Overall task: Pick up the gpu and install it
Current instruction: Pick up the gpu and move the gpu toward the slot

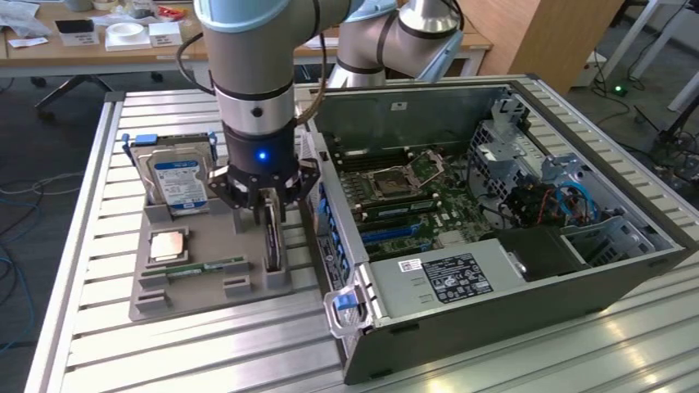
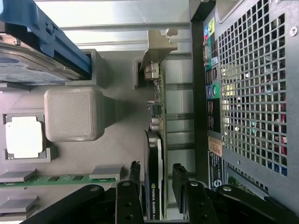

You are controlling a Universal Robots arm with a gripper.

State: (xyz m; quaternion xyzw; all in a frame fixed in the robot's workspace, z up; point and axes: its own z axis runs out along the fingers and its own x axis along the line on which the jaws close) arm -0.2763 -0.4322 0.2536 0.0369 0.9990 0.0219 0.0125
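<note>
The gpu (image 1: pixel 271 250) stands on its edge in a slot of the grey holder tray (image 1: pixel 208 291), close to the open computer case. In the wrist view the gpu (image 2: pixel 154 149) shows its green board edge, black cooler and silver end bracket. My gripper (image 1: pixel 268 214) hangs straight above it, and in the wrist view the gripper (image 2: pixel 157 173) stands open astride the card. One black fingertip (image 2: pixel 135 169) sits on each side, with a narrow gap to the card's faces. Nothing is gripped.
The tray also holds a silver hard drive (image 1: pixel 180 184) with a blue-white label, a processor (image 1: pixel 166 244) and a green memory stick (image 1: pixel 205 267). The open computer case (image 1: pixel 568 254) lies at the exterior view's right, its motherboard (image 1: pixel 404 196) exposed. The case's perforated rear panel (image 2: pixel 252 93) stands right beside the card.
</note>
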